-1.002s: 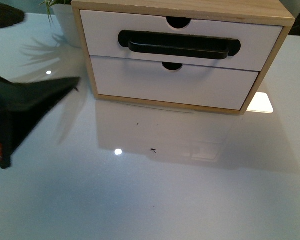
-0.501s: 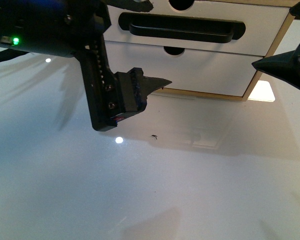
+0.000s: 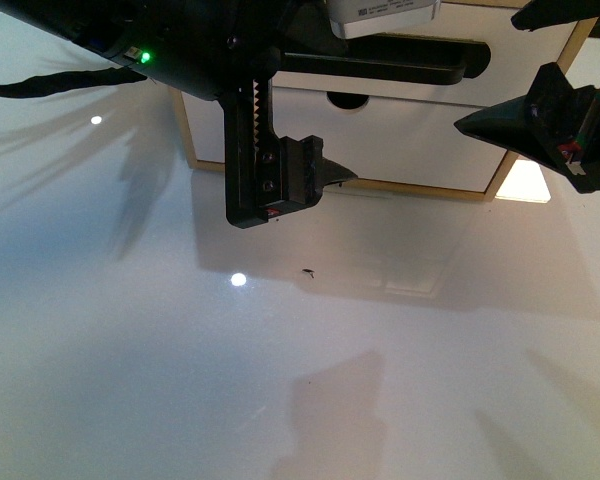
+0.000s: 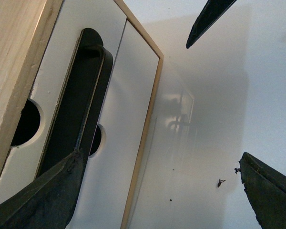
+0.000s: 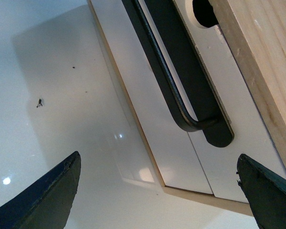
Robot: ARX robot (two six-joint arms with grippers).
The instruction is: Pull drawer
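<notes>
The drawer (image 4: 88, 19) is the upper white front of a light wood cabinet, with a long black bar handle (image 3: 410, 66) and a semicircular notch (image 4: 26, 121). In the front view my left arm covers much of it. My left gripper (image 4: 160, 153) is open, low in front of the cabinet, and one finger (image 4: 43, 200) overlaps the handle's end in the picture. My right gripper (image 5: 158, 155) is open too, near the cabinet's right corner, facing the handle (image 5: 181, 90). Nothing is between either pair of fingers. One left finger (image 3: 325, 172) and both right fingers (image 3: 520, 125) show in the front view.
Below the drawer sits a plain white drawer front (image 3: 420, 150) with its own notch. The wooden cabinet frame (image 3: 500, 195) stands on a glossy white table (image 3: 280, 380). A small dark speck (image 3: 307, 271) lies on the table before the cabinet.
My left arm has swung in from the left and risen in front of the cabinet. The right gripper has come in from the right edge, closer to the cabinet.
</notes>
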